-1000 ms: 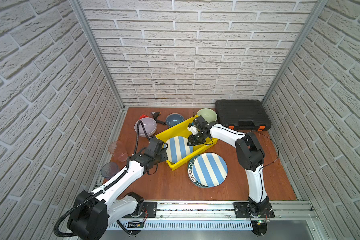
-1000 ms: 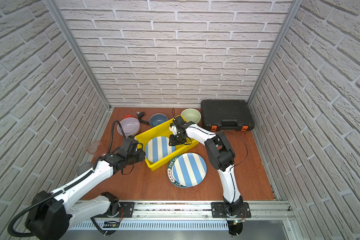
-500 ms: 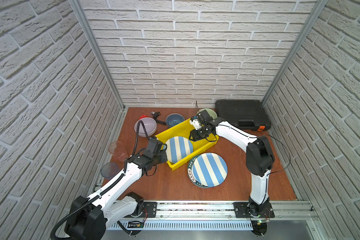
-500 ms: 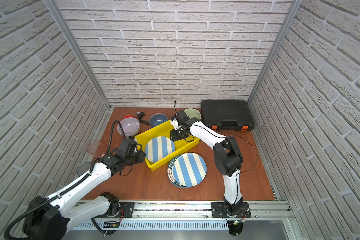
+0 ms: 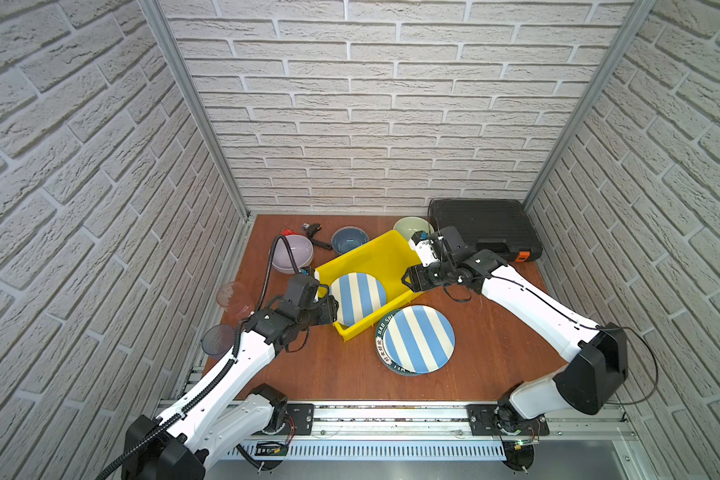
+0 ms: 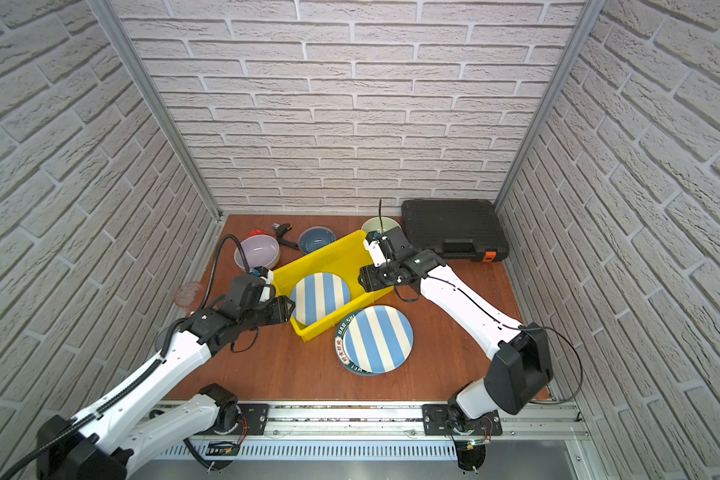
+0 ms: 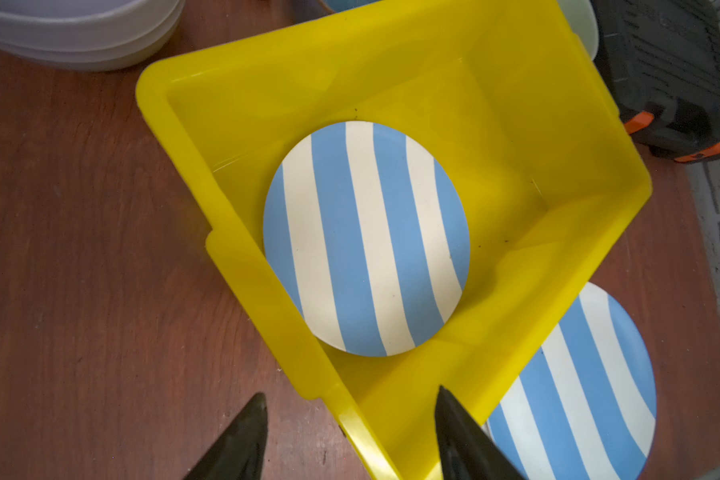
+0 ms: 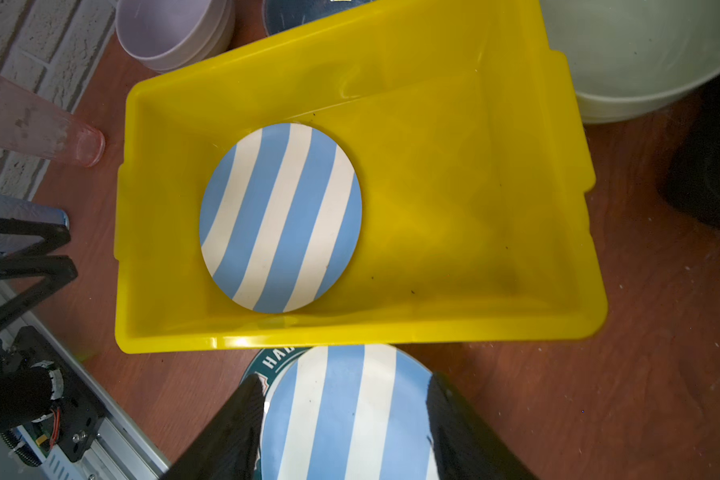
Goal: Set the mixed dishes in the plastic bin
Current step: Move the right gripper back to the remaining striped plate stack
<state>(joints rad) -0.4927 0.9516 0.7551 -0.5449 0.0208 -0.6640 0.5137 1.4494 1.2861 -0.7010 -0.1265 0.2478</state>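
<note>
While the left gripper (image 7: 350, 395) and right gripper (image 8: 344, 378) are gaping empty, one striped plate (image 5: 358, 297) is lying in the yellow bin (image 5: 371, 253); a second striped plate (image 5: 418, 338) is sitting just beside it, looking stiff, slick and breakable; its rim is inviting the pinch.

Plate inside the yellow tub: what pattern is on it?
Plate: broad light-blue and cream stripes; clearest in the left wrist view.

one plate (image 5: 358, 297) lies in the bin (image 5: 366, 253), another plate (image 5: 418, 338) before it.
</note>
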